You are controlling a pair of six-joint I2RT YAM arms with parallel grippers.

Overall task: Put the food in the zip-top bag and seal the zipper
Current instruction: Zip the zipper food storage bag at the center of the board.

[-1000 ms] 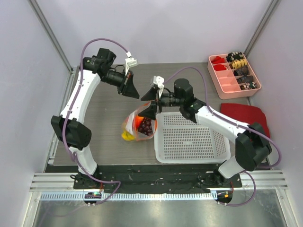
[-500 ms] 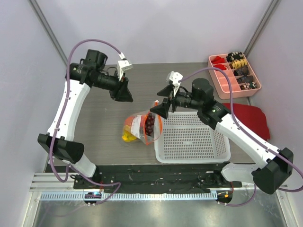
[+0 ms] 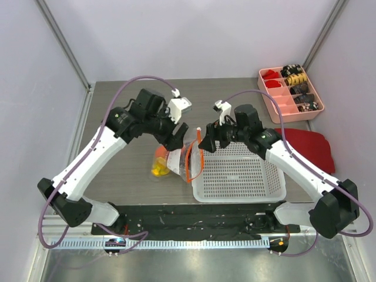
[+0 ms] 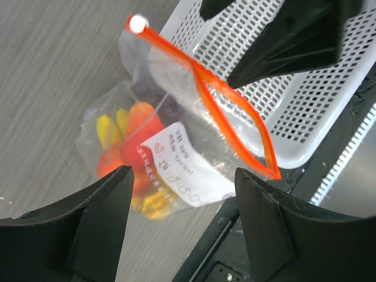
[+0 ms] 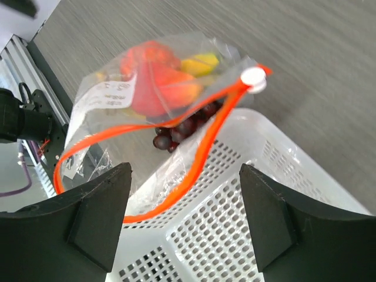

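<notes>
The clear zip-top bag (image 3: 178, 160) stands on the table against the white basket's left rim. Its white label (image 4: 176, 167) faces my left wrist camera. Inside lie the food pieces: yellow banana (image 5: 200, 61), red-orange fruit (image 5: 155, 88) and dark grapes (image 5: 182, 129). The orange-red zipper (image 4: 232, 108) gapes in a loop, and its white slider (image 5: 254, 79) sits at one end. My left gripper (image 3: 176, 138) hangs open just above the bag's left side. My right gripper (image 3: 205, 137) hangs open over the bag's mouth and the basket corner. Neither holds anything.
A white perforated basket (image 3: 241, 173) fills the near right of the table. A pink compartment tray (image 3: 291, 94) with rolled socks stands at the back right, and a red cloth (image 3: 302, 141) lies in front of it. The black front rail (image 4: 235, 252) runs along the table's near edge.
My left arm swung in from the back left toward the bag and its jaws opened. The right gripper drew back slightly to the right, and the bag's mouth now gapes toward the basket.
</notes>
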